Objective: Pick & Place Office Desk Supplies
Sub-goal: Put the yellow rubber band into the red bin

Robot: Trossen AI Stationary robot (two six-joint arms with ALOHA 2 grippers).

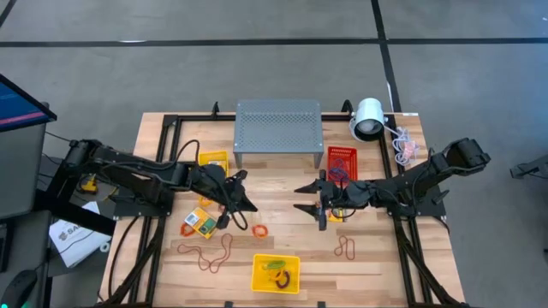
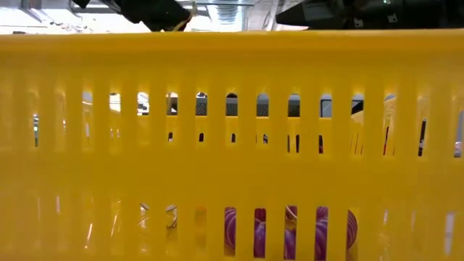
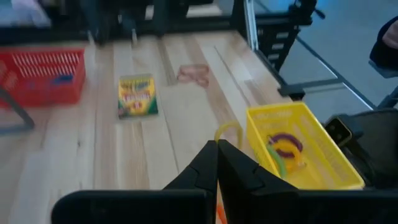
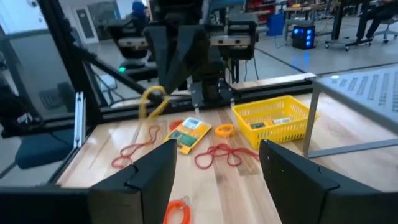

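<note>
The left gripper point(image 1: 247, 205) hangs over the middle of the table point(image 1: 377, 265), its jaws pressed together on a thin yellow rubber band point(image 4: 151, 99) that dangles from the tips in a loop. Facing it from the right, the right gripper point(image 1: 306, 210) hovers at about the same height with its jaws standing apart and nothing between them.

Below and just left of the left gripper lies a crayon box point(image 1: 202, 222), flat on the wood, with an orange band point(image 1: 187, 229) at its left edge. A small red-orange band point(image 1: 259, 231) lies beside the gripper's near side, and a long tangle of red bands point(image 1: 208, 253) trails across the near left of the table. Under the right arm sits another crayon box point(image 3: 137, 96), and a brown band point(image 1: 347, 248) lies nearer, toward the right edge.

At the near middle stands a yellow basket point(image 1: 276, 274) holding a few coloured bands. A second yellow basket point(image 1: 214, 160) sits far left with a crayon box inside it, and a red basket point(image 1: 342, 162) sits far right, both flanking the grey perforated stand point(image 1: 277, 125) at the far middle. A white lamp point(image 1: 369, 119) lies at the far right corner.
</note>
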